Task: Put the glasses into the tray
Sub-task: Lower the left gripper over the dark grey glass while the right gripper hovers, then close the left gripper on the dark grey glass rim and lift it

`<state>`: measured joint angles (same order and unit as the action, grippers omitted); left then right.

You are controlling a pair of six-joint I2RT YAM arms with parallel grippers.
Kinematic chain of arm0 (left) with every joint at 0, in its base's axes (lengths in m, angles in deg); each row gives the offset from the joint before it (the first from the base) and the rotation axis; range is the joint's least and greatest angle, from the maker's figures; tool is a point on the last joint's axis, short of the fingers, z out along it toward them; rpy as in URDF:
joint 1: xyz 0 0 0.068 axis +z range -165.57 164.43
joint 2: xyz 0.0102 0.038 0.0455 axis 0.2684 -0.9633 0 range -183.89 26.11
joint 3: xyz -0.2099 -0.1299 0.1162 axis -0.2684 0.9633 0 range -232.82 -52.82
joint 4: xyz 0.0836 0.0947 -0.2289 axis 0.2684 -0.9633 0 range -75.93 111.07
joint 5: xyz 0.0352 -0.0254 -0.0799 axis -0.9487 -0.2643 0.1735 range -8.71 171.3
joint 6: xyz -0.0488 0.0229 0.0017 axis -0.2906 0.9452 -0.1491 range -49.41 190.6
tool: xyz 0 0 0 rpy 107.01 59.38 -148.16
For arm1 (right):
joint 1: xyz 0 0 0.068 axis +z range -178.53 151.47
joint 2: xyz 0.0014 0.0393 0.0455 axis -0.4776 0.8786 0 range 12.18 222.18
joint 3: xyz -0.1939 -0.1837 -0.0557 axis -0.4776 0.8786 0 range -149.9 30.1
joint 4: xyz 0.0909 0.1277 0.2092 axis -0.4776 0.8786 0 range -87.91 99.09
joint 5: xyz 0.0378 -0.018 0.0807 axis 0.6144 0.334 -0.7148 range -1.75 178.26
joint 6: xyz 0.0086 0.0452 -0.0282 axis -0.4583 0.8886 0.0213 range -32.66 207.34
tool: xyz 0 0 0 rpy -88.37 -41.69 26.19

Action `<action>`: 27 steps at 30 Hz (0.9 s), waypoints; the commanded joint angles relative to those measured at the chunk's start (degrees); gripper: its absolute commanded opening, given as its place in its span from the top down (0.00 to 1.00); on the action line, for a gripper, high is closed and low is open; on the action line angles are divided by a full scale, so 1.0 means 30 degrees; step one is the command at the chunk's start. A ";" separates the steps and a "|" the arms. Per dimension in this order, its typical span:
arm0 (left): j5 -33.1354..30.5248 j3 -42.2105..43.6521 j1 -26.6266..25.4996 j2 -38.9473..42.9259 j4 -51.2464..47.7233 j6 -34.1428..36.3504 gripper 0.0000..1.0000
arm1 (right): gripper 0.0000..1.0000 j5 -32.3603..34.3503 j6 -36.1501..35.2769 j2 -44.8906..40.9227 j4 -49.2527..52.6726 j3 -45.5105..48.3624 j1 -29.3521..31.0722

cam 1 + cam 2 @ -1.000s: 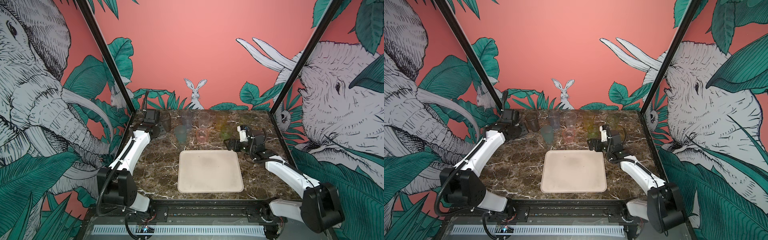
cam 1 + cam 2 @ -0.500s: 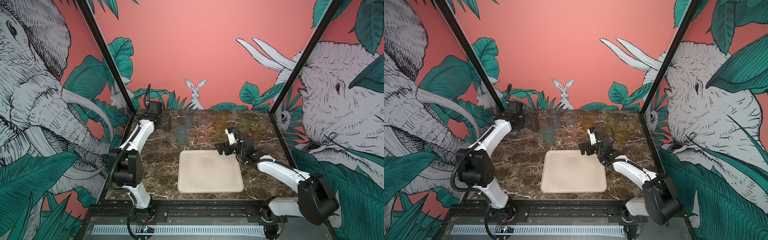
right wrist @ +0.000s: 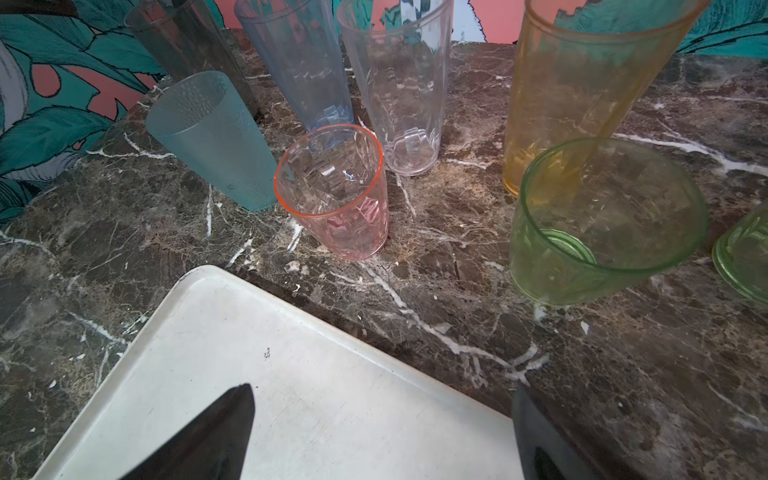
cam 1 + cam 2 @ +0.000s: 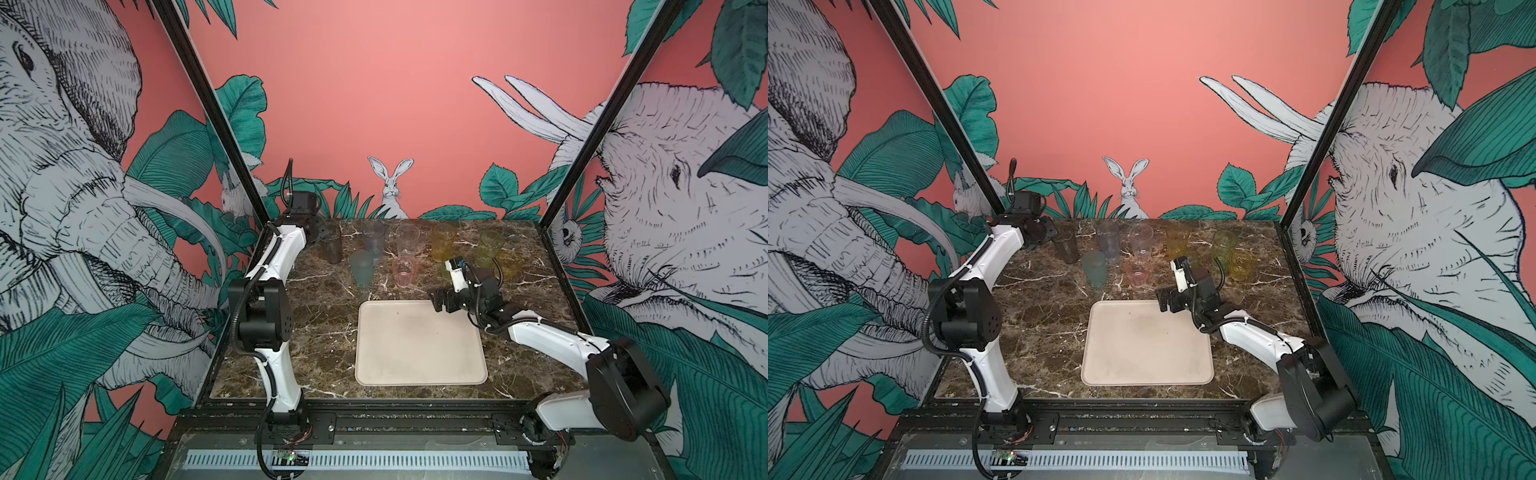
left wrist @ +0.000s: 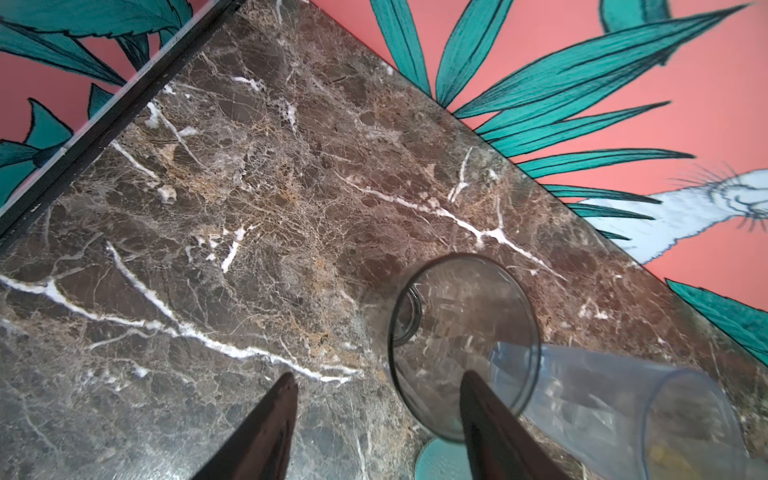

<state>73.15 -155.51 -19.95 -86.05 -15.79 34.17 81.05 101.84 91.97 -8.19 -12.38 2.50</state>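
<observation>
So the tray (image 4: 415, 345) sits flat in the middle of the marble desk (image 4: 324, 332) and has nothing on it. All the glasses (image 4: 1108, 243) are upright on the desk behind it, in a loose cluster along the back wall.

From the left in a top view, the back row goes smoky grey tumbler (image 4: 332, 251), blue tumbler (image 4: 373, 239), clear tumbler (image 4: 407, 241), amber tumbler (image 4: 442, 245) and green tumbler (image 4: 490, 247). The teal tumbler (image 4: 360, 268) and the short pink tumbler (image 4: 404, 271) stand a bit closer to the tray. The right wrist view also shows a short green glass (image 3: 602, 220) right in front of the amber one.

The left gripper (image 4: 318, 230) is way back in the far left corner, just beside the smoky grey tumbler. In its wrist view the jaws are apart with marble and part of the tumbler's rim between them. One finger (image 5: 486, 415) overlaps that tumbler's rim, but I can't tell if it actually touches.

The right gripper (image 4: 442, 301) hangs over the tray's far right corner, jaws spread wide and holding nothing. The pink tumbler is ahead of it, well apart.
</observation>
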 commanded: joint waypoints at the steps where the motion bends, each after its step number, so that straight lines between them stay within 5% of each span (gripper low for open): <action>1: 0.0298 -0.1239 0.0145 -0.0395 -0.1263 -0.0028 0.38 | 0.01 0.0127 -0.0293 0.0204 -0.0732 -0.0107 0.0117; 12: 0.1016 -0.1833 0.0172 -0.1635 -0.1579 0.0657 0.46 | 0.01 0.0568 -0.0065 0.0921 0.0039 -0.0665 0.0147; 27: 0.1242 -0.1014 0.0263 -0.1665 -0.1142 0.0910 0.70 | 0.01 0.0732 0.0114 0.1302 0.0733 -0.1104 0.0152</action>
<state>76.52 -159.49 -19.60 -91.36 -18.98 36.95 82.69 102.04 95.49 -5.90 -13.95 2.61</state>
